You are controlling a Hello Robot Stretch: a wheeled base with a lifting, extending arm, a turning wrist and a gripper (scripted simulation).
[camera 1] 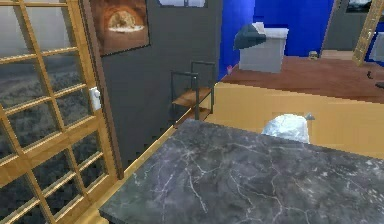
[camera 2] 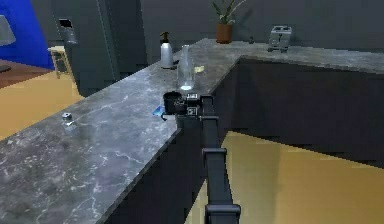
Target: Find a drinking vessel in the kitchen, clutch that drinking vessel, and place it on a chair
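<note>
A tall clear glass vessel (camera 2: pixel 185 66) stands on the grey marble counter (camera 2: pixel 100 140) near its corner. A little nearer along the counter's edge is my gripper (camera 2: pixel 172 104), at the end of the dark arm (camera 2: pixel 213 165) that rises from the bottom edge. I cannot tell whether it holds anything, nor whether it touches the glass. A small blue speck (camera 2: pixel 158 113) lies on the counter by the fingers. A light wooden chair (camera 2: pixel 63 57) stands at the arm side view's far left, by the blue wall.
A white bottle with a dark top (camera 2: pixel 166 52), a potted plant (camera 2: pixel 224 24) and a toaster (camera 2: pixel 281 38) stand farther along the counter, and a small pale object (camera 2: pixel 68 118) lies at its left. Ahead are a marble countertop (camera 1: pixel 240 180), a white crumpled thing (camera 1: pixel 288 126), a red-brown floor (camera 1: pixel 310 76) and a lattice door (camera 1: pixel 45 110).
</note>
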